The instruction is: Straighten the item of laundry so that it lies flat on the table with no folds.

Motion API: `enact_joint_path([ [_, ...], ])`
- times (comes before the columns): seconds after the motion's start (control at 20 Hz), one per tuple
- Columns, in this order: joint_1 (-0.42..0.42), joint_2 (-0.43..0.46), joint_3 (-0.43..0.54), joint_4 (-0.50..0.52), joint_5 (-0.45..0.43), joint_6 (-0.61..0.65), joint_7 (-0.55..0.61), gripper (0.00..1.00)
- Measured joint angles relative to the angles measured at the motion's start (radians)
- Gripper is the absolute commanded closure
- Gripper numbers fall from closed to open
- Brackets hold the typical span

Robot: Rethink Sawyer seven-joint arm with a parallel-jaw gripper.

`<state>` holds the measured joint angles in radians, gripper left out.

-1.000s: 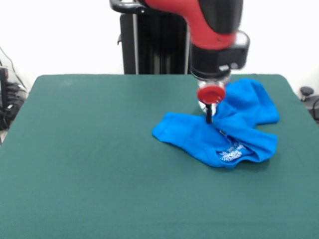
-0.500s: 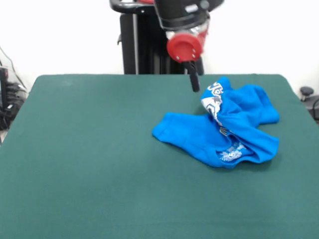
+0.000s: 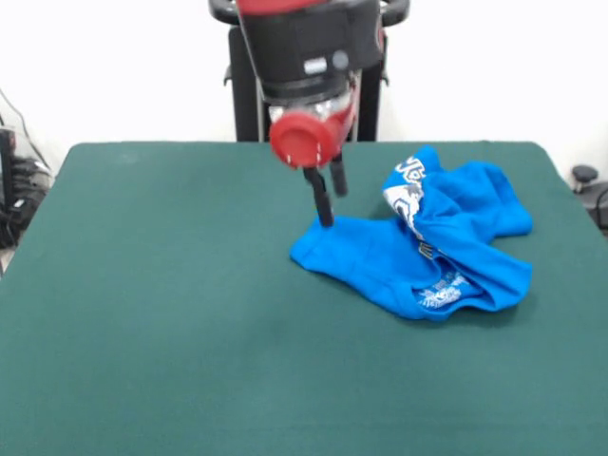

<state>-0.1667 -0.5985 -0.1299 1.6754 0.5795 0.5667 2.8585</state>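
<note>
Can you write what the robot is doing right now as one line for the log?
tool: open, empty, above T-shirt's left edge | blue T-shirt: crumpled, folded over, print partly showing | green table: shirt right of centre | task: not done

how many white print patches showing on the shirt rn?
2. One on the raised fold at the top of the blue T-shirt, just right of the open gripper; one on the front hem near the lower right edge. More print may be hidden inside the folds.
</note>
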Motion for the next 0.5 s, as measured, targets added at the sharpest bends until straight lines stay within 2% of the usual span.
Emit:
enact_joint_path([
  [0.25,0.012,0.052,0.016,-0.013,0.000,-0.064,0.000,0.00],
  [0.5,0.035,0.104,0.038,-0.019,0.000,-0.075,0.000,0.00],
])
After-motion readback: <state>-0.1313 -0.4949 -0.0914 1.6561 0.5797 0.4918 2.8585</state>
